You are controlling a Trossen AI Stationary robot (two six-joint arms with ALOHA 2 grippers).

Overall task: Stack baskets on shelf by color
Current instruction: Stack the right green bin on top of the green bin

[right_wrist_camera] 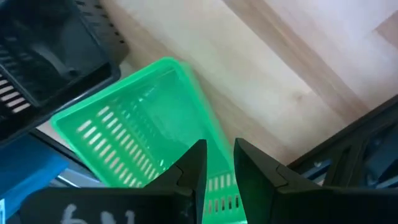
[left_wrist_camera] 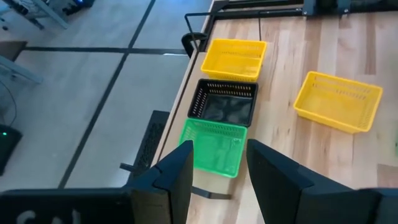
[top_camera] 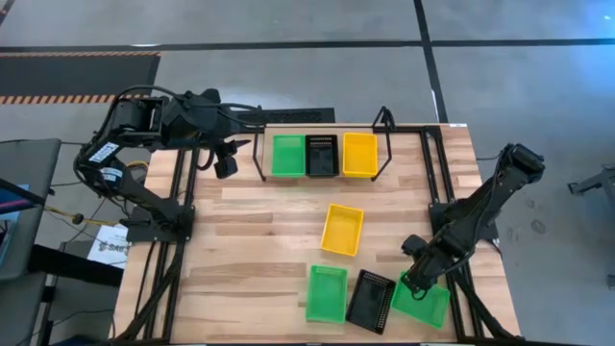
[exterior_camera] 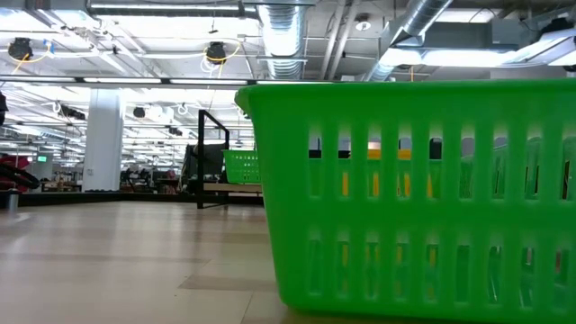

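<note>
From above, the right hand (top_camera: 411,281) sits on the green basket (top_camera: 421,304) at the table (top_camera: 259,240) corner farthest from the shelf (top_camera: 322,154). Its wrist view shows fingers still part open astride the basket's wall; close them, then lift level, clearing the black basket (right_wrist_camera: 43,50). The left hand (left_wrist_camera: 217,168), fingers apart, waits beside the shelf

Grey concrete floor (top_camera: 288,67) with dark seams; overhead, silver ducts (exterior_camera: 283,40) and bright ceiling lights.
</note>
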